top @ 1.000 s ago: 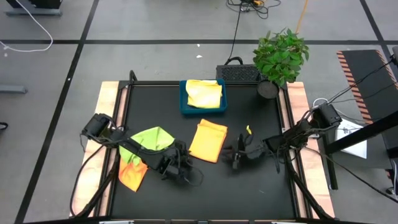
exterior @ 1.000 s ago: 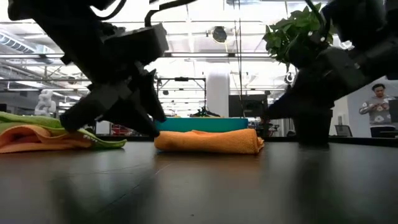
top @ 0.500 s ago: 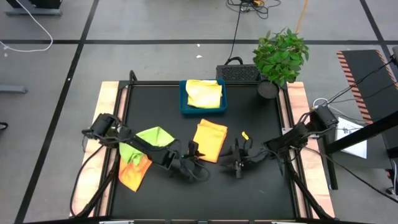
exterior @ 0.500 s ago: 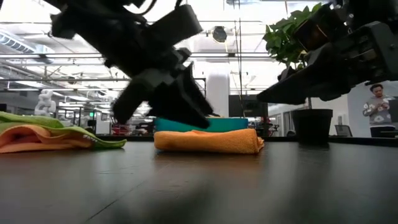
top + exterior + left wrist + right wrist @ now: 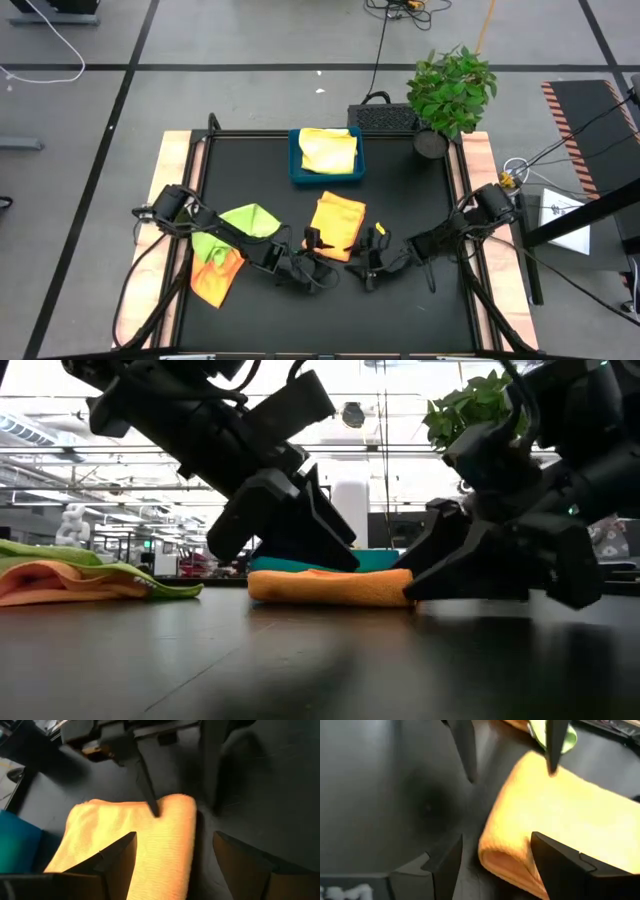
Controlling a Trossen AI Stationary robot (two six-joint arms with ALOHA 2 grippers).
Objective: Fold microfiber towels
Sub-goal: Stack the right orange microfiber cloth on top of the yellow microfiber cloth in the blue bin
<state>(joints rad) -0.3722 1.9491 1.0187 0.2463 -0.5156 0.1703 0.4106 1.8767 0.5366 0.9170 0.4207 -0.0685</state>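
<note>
Both arms just closed in on folded orange towel [image 5: 337,226] at frame centre. Left gripper [image 5: 318,243] and right gripper [image 5: 372,248] at its near edge, jaws spread wide, nothing gripped. Probably lining up another fold; contact hard to judge.

A grey concrete floor [image 5: 250,40] crossed by dark taped lines surrounds the black-topped table with pale wooden side edges [image 5: 478,165]. A leafy green potted plant [image 5: 452,88] stands at its far right corner, beside a black mesh box [image 5: 382,117]. The low view shows a bright hall with white ceiling beams [image 5: 60,455].
</note>
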